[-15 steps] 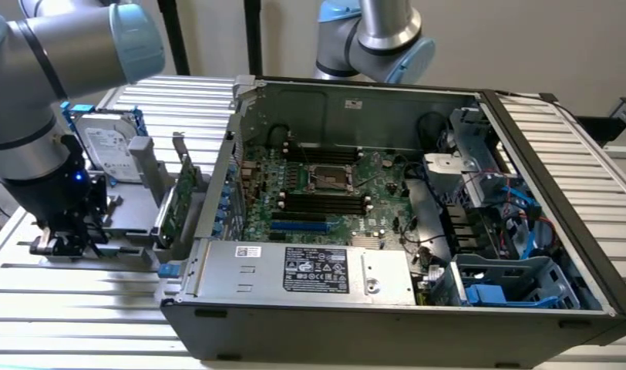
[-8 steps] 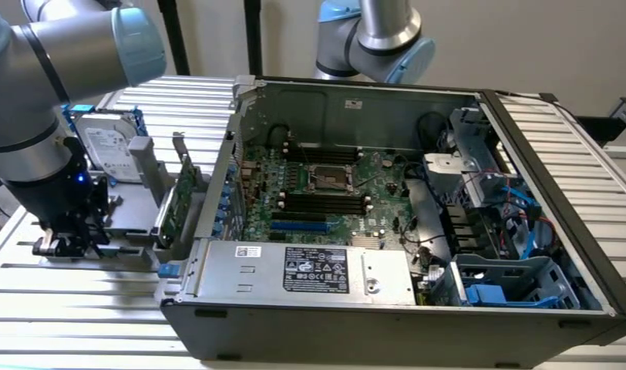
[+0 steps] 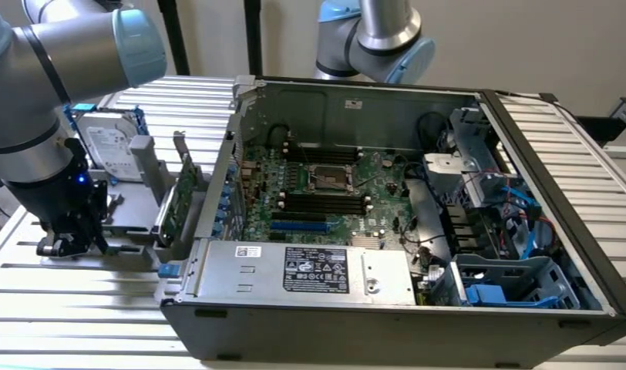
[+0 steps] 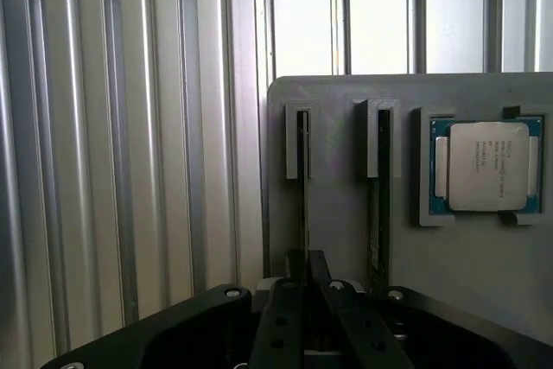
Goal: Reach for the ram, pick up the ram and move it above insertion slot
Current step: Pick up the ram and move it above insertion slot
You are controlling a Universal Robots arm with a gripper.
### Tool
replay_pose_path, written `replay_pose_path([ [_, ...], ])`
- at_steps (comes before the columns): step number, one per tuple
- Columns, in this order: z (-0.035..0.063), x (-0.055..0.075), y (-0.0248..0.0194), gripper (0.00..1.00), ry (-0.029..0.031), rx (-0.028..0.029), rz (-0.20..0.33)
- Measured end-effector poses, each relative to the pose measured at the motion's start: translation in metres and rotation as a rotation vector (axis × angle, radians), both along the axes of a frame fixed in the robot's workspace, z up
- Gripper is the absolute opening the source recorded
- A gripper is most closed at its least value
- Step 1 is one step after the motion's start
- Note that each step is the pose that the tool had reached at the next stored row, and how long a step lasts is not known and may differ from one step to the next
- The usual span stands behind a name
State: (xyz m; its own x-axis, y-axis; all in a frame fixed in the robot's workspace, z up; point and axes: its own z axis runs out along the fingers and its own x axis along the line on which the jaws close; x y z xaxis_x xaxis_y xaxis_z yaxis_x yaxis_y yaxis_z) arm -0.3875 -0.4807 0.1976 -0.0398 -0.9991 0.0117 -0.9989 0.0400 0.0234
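A: Gripper state, quick?
B: Black two-finger gripper (image 4: pixel 307 258) is drawn in narrow, its fingers pinching the near end of the ram (image 4: pixel 304 179), a long thin dark stick seen edge-on.

A: Is the ram lifted?
B: No. It stands on edge in a narrow slot of the flat grey plastic holder plate (image 4: pixel 337 205). It sits in the slot farther from the square silver-topped processor chip (image 4: pixel 488 166).

A: What's in the other slot?
B: A second thin dark stick (image 4: pixel 378 205), also edge-on, between the ram and the chip. The chip lies flat in its own recess.

A: What's under the plate?
B: A ribbed silver aluminium table (image 4: pixel 130 170), with slats running past the plate's far edge.

A: And the exterior view?
B: The gripper is low over the holder at the exterior view's left. Just beyond it a green expansion card with a metal bracket (image 3: pixel 180 202) stands upright. Behind that is a silver hard drive with blue rails (image 3: pixel 109 150). To the right is the open dark grey computer case (image 3: pixel 292 324), with long black memory slots (image 3: pixel 324 206) on its board, well apart from the ram. A second grey-and-blue robot arm (image 3: pixel 385 38) is farthest back.
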Motion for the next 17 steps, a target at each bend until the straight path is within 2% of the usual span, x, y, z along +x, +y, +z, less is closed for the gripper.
replay_pose_path([
  [17,0.0004,0.0,0.0001,0.13,0.0008,0.0005,0.009],
])
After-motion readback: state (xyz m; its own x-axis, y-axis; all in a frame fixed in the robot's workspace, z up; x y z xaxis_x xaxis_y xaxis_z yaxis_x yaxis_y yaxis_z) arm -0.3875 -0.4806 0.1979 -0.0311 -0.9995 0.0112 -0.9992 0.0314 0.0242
